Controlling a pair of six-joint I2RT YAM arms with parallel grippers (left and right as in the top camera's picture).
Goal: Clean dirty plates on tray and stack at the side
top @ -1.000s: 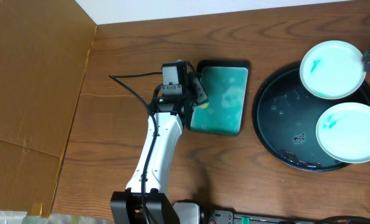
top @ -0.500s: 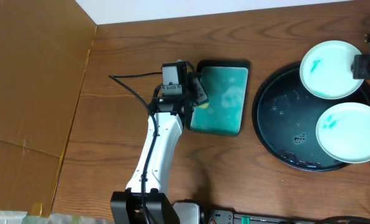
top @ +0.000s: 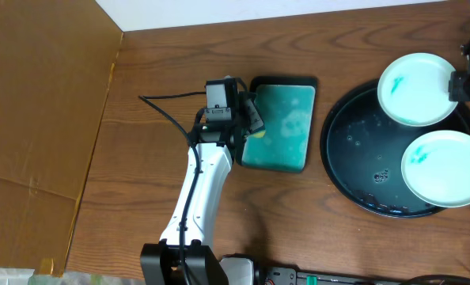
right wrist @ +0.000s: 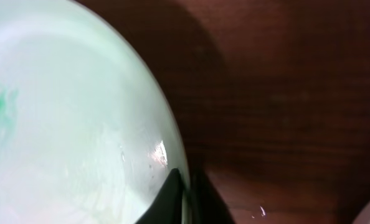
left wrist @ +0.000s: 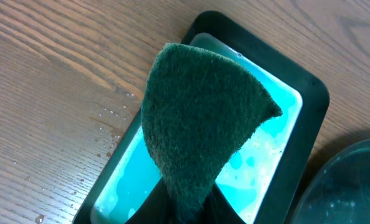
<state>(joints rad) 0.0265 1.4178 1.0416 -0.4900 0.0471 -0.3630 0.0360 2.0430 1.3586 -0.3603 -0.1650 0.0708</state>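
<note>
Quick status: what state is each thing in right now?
upper plate: smeared, rim pinched by right gripper.
lower plate: smeared, resting over tray's rim, untouched.
tray: wet floor, holding two plates.
dish: holds teal liquid.
sponge: held over dish.
left gripper: shut on sponge.
right gripper: shut on upper plate.

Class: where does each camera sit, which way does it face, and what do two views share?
Overhead: above the table, facing straight down; left arm, tray, two plates.
Left wrist: faces down at the teal dish; left end effector grips a green pad.
Right wrist: faces a plate rim pinched by the right end effector.
Shared with overhead: teal dish, that plate.
</note>
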